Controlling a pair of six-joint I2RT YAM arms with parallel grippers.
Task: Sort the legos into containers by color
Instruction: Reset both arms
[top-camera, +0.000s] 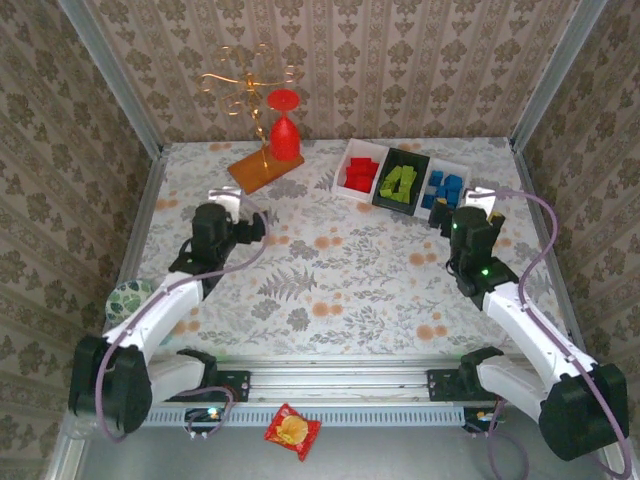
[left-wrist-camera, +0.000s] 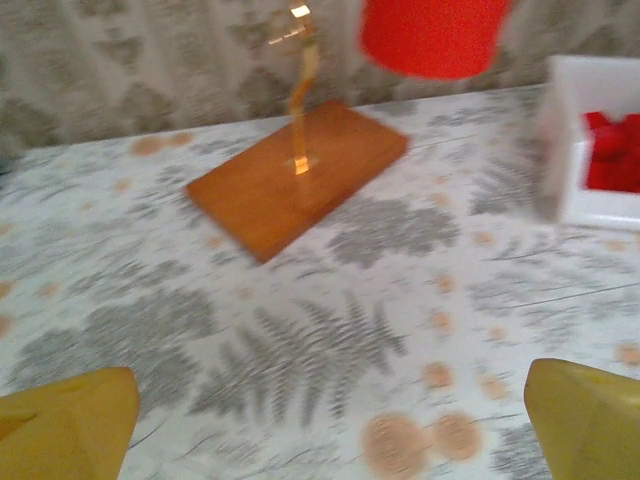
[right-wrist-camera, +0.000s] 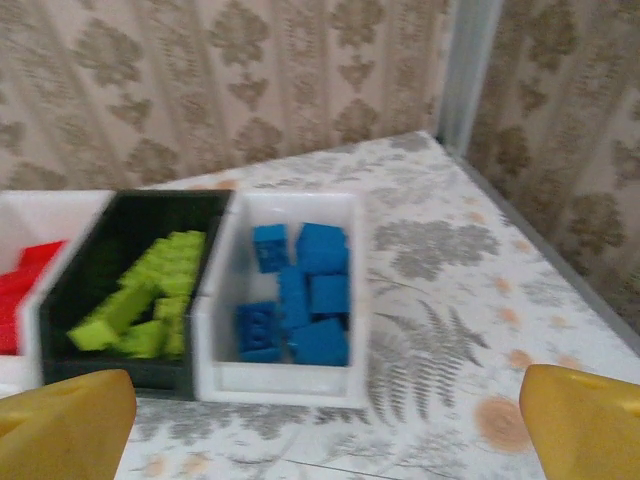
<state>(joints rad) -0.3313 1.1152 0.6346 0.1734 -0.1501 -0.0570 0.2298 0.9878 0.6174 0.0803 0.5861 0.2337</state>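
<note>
Legos (right-wrist-camera: 300, 300) in containers (right-wrist-camera: 280, 382) by color

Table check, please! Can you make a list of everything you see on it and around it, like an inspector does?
Surface: flowery table; no loose legos seen.
Job's things: red legos in a white tray, green legos in the black tray, blue legos in the other white tray.
Clutter: wooden board with gold stand; red glass upside down at it; snack packet by the arm bases.
Grippers: left pincer open, empty; right pincer open, empty.
Cables: purple cable looping along each arm.
Surroundings: wallpapered walls.
</note>
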